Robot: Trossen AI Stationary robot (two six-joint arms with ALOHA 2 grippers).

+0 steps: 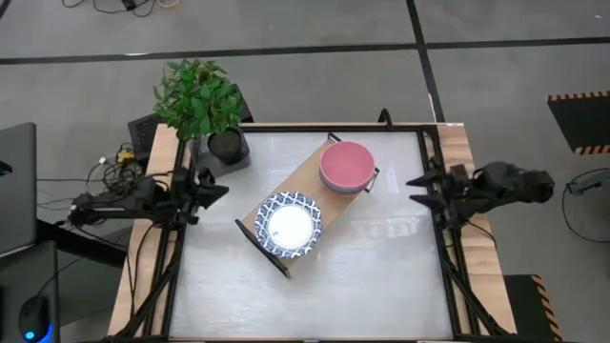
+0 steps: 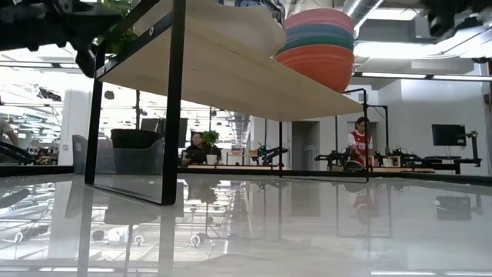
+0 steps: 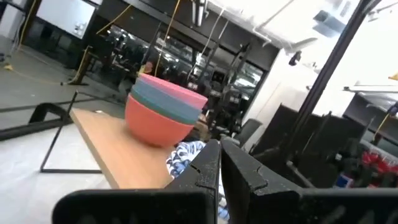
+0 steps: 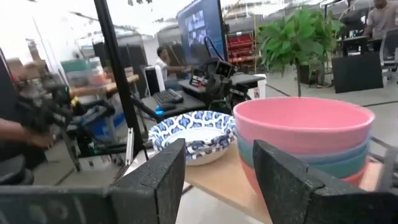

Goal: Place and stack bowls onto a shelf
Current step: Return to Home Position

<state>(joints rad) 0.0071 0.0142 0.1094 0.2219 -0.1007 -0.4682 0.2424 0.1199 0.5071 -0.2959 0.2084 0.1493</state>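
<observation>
Nearby, a potted plant [image 1: 202, 105] crowds the table's [image 1: 381, 276] back left corner, beside the left gripper [image 1: 221, 190], fingers pressed together, empty. Right gripper [image 1: 414, 189] at the right edge, fingers parted, empty. Shelf [image 1: 303, 181] lies diagonally mid-table, carrying the pink-topped bowl stack [image 1: 346, 165] and the patterned bowls [image 1: 289, 226].

Floor [image 1: 286, 38] grey w/ dark seam lines; hazard-stripe mat [image 1: 579, 122] far right. Cables [image 1: 114, 157] + dark screen [image 1: 17, 186] at left. Low view: open lab, ceiling duct [image 2: 360, 8], bright overhead light, monitor [image 2: 448, 135], seated person [image 2: 197, 148], person in red top [image 2: 358, 142] at far benches.
</observation>
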